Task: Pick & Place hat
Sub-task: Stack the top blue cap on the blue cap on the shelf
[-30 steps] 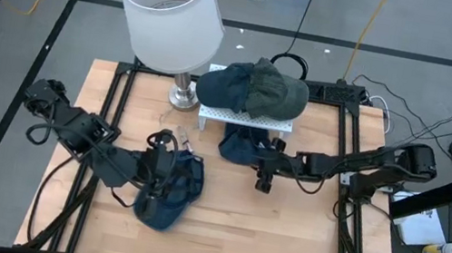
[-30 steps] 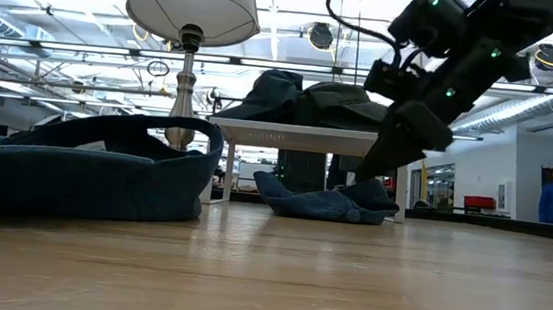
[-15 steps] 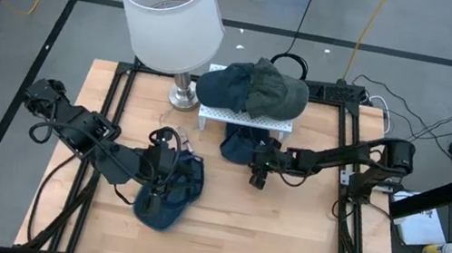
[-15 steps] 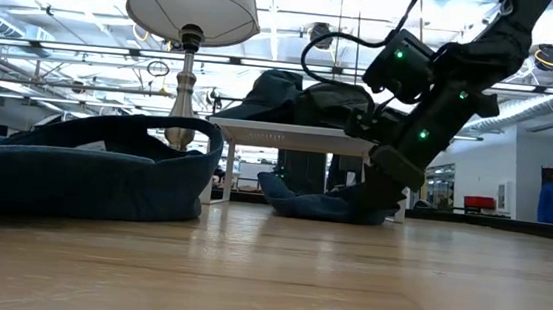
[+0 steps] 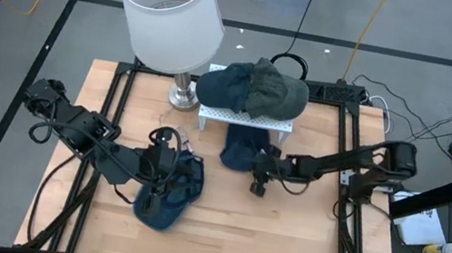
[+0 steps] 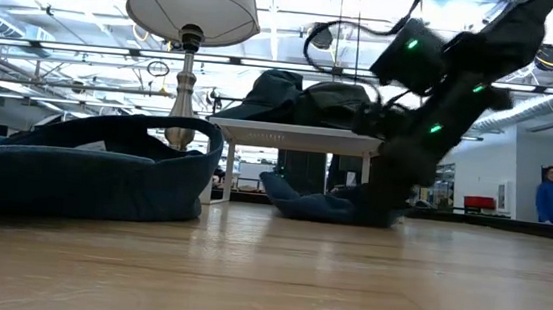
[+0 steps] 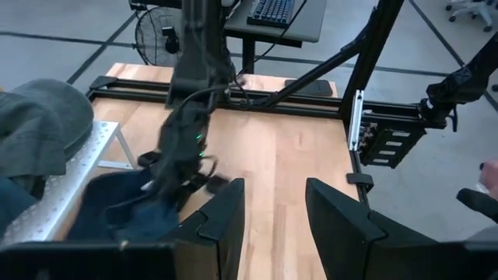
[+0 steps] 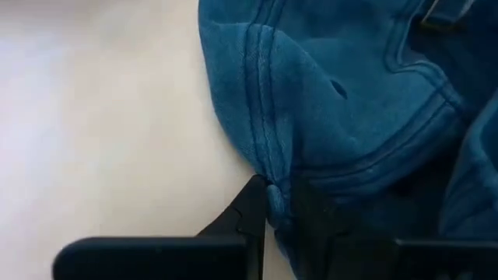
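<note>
Lamp (image 5: 170,9) and white rack (image 5: 244,117) w/ two hats stacked stand at table's back. Blue hat (image 5: 242,151), the task item, lies on the wood just in front of rack. Right gripper (image 5: 259,171) is down at its edge, fingers (image 8: 253,208) pinched together on hem fabric. Grip is thin, so lift straight up, slow, and clear the rack lip before moving. Left gripper (image 7: 272,214) stands apart over another blue hat (image 5: 169,192) nearer left. Wood table (image 5: 280,246), open workshop beyond, person (image 6: 552,196) far off.
</note>
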`<act>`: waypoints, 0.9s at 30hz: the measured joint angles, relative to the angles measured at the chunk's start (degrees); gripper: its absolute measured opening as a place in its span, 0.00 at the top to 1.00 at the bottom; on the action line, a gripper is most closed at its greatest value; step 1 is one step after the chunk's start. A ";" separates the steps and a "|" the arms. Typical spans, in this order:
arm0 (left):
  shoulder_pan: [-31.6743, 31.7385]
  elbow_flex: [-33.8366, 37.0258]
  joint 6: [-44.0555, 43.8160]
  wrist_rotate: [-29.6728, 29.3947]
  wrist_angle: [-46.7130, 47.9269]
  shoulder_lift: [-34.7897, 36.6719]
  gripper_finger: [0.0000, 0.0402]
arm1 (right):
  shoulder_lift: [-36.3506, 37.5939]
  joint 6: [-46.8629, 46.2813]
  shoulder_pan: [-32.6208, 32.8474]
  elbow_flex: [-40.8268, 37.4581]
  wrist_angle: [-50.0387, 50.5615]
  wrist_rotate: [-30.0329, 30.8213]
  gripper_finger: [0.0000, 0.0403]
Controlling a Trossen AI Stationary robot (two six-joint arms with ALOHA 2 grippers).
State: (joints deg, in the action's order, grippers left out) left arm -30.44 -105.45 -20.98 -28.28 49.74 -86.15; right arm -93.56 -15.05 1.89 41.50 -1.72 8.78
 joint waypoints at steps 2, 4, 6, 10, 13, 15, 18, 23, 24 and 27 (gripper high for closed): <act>-0.02 0.00 -0.65 0.34 0.08 0.00 0.65 | 3.53 -2.30 2.20 -0.32 3.34 -1.84 0.94; -0.11 0.00 -0.51 0.41 0.31 0.00 0.65 | 8.47 -3.72 4.32 -0.29 5.28 -2.69 0.94; -0.54 -0.02 1.21 0.40 0.48 0.00 0.65 | 14.41 -5.26 6.55 -0.08 7.41 -2.01 0.94; -1.37 -0.02 8.64 0.92 2.64 0.00 0.65 | 25.97 -9.49 10.57 -0.11 10.77 -2.80 0.94; -1.52 -0.02 13.49 2.70 4.89 0.00 0.65 | 33.47 -12.54 12.50 0.65 11.02 -3.11 0.94; -1.48 -0.02 15.16 3.00 6.26 0.00 0.65 | 37.01 -14.05 13.55 1.78 10.98 -3.38 0.94; -1.46 -0.02 16.21 2.85 8.39 0.00 0.65 | 40.52 -15.41 14.58 5.11 10.10 -5.09 0.94; -1.35 -0.02 16.22 2.19 10.58 0.00 0.65 | 42.29 -16.17 15.58 11.87 9.40 -7.62 0.94; -1.35 -0.02 16.26 2.08 10.62 0.00 0.65 | 42.29 -15.83 15.84 13.49 9.40 -7.62 0.94; -1.04 -0.02 16.25 1.31 10.60 0.00 0.65 | 41.97 -13.92 16.64 18.35 9.21 -7.59 0.94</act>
State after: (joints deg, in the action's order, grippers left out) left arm -31.48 -105.47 -4.73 -26.97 60.34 -86.15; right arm -51.59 -28.97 18.53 59.84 7.50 1.19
